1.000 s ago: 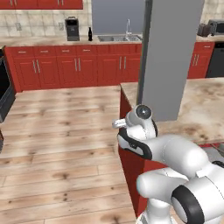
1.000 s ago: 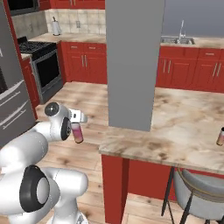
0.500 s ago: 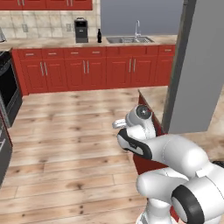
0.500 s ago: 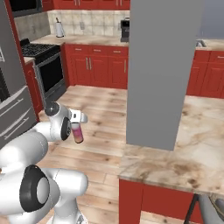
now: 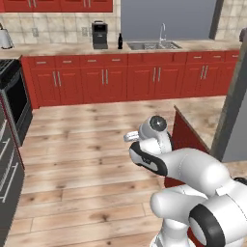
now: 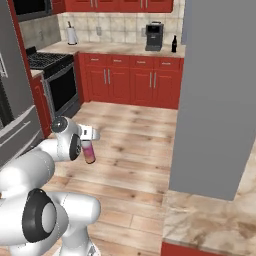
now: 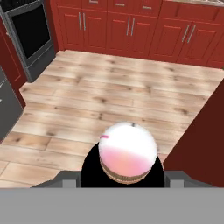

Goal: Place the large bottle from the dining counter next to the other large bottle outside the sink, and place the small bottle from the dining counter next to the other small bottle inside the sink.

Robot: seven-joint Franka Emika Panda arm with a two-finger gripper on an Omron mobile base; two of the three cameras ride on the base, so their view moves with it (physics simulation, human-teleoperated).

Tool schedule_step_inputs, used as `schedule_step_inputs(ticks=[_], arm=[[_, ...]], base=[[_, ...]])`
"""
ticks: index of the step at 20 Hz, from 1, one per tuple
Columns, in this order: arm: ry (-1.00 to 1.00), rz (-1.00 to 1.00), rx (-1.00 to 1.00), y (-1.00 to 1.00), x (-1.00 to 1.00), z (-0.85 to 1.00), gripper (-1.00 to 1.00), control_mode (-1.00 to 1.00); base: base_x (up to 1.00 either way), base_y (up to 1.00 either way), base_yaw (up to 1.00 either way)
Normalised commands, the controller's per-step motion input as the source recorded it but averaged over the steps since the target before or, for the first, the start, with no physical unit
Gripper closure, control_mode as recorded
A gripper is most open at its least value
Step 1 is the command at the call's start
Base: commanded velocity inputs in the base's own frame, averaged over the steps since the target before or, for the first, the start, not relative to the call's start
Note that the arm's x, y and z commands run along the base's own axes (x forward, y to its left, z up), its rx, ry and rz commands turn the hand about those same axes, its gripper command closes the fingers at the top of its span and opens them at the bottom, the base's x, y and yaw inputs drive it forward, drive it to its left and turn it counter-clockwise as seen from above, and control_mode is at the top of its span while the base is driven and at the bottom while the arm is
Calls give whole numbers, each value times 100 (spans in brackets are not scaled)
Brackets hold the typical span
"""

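In the left base view the arm is folded close to the base, and the claw (image 5: pixel 132 136) sits at its front end; its jaws cannot be made out here. Far ahead of the claw, across the wooden floor, lies the sink (image 5: pixel 153 46), with one dark bottle (image 5: pixel 120 41) standing on the counter just left of it, beside a coffee machine (image 5: pixel 100 34). That is one bottle counted by the sink; what lies inside the basin is hidden.

In the right base view the claw (image 6: pixel 88 142) is clenched on one pink bottle (image 6: pixel 89 151), which hangs just below it, upright. The same single dark bottle (image 6: pixel 174 44) stands far beyond.

In the hand view the pink bottle (image 7: pixel 127 153) is seen end-on, right at the claw.

By my judgement one bottle is picked and in transit; its placing, and the whole second bottle, remain.
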Motion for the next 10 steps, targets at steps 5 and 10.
schedule_step_inputs(ticks=[5,10], arm=[[0,0,0,0,0,0,100,100],[0,0,0,0,0,0,100,100]], base=[[78,31,0],[88,24,0]])
